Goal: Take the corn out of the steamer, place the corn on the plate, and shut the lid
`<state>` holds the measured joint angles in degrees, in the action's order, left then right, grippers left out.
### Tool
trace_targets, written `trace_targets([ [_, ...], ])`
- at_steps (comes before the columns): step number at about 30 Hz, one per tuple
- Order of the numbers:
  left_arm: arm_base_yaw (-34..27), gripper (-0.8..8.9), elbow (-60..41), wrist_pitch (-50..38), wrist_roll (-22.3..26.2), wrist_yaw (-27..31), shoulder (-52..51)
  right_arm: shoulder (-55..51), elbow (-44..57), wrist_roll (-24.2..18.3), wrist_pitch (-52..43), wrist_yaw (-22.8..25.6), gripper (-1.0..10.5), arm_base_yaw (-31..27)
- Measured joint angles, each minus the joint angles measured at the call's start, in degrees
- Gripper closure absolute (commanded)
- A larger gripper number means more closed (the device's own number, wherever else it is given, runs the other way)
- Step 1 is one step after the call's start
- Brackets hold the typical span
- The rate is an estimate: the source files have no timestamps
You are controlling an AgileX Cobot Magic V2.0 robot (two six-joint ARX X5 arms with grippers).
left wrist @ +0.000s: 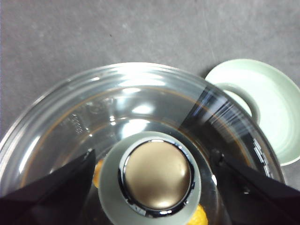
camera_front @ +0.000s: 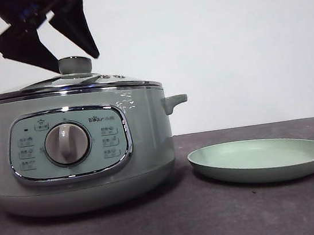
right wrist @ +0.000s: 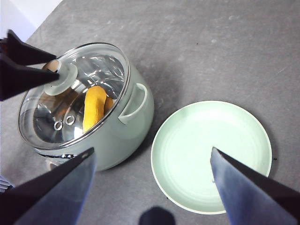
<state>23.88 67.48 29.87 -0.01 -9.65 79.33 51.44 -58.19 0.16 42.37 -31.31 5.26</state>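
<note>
Nothing of the task is finished yet, as far as the views show. The lid [camera_front: 70, 82] sits seated on the steamer [camera_front: 81, 156], and through its glass the corn [right wrist: 93, 107] lies inside the pot, a yellow cob leaning near the wall on the plate's side. The plate [camera_front: 261, 160] stands bare on the tabletop [camera_front: 217, 219] just beside the steamer, with nothing on it. The left gripper [left wrist: 157, 174] is above the lid with its jaws spread, one on either side of the knob [left wrist: 158, 175]; in the left wrist view the jaws stand apart from the knob, not yet touching it, and the front view shows the same gripper's tips level with the knob's top. I judge this to be the approach to lifting the lid, the very first step. The right gripper [right wrist: 152, 161] hangs high off to the right of the plate, jaws wide apart and holding nothing; it looks to be waiting. Left to do: close on the knob, lift the lid away, take out the corn, lay it on the plate, and set the lid back on the steamer.
</note>
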Motion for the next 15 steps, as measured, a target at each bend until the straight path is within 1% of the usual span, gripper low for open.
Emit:
trace_targets([
  [3, 0.31, 4.15, 0.0, 0.11, 0.04, 0.77, 1.25, 0.0, 0.0, 0.02, 0.0, -0.02, 5.4, 0.0],
  [4, 0.31, 4.6, 0.0, 0.24, 0.09, 1.03, 1.46, 0.0, 0.0, 0.0, 0.0, -0.02, 5.4, 0.0],
  [5, 0.31, 5.28, 0.02, 0.24, 0.13, 1.2, 1.46, 0.0, 0.0, 0.02, 0.0, 0.0, 5.4, 0.0],
  [7, 0.31, 7.14, 0.02, 0.33, 0.39, 1.25, 1.44, 0.0, 0.0, 0.02, 0.0, 0.0, 5.4, 0.0],
  [9, 0.33, 8.35, 0.15, 0.11, 1.2, 1.36, 1.33, 0.0, 0.0, 0.02, 0.0, 0.0, 5.4, 0.0],
  [10, 0.44, 8.22, 0.2, 0.46, 1.33, 1.27, 1.27, 0.0, 0.0, 0.04, 0.0, 0.0, 5.4, 0.0],
  [15, 0.68, 8.22, 0.24, 0.57, 1.95, 1.6, 1.22, 0.0, 0.0, 0.04, 0.0, 0.0, 5.4, 0.0],
])
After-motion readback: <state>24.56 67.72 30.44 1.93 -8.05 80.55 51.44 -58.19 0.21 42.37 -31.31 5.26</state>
